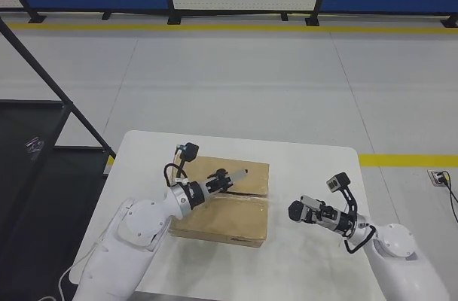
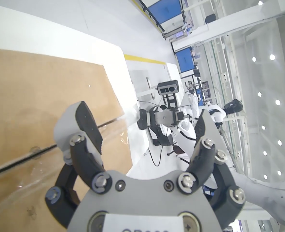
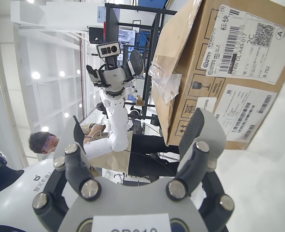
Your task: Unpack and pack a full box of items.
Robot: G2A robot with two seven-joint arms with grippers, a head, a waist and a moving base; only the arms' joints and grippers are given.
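Top view, white table, taped box, grey floor, both jaws wide, empty.

Box on table, left jaws over box top, maybe touching, right jaws near its right side

The location is a large indoor robotics test hall. Indicators are a pale floor marked with yellow lines, blue partition panels, white shelving, rows of ceiling spotlights, and another white robot standing at a distant station.
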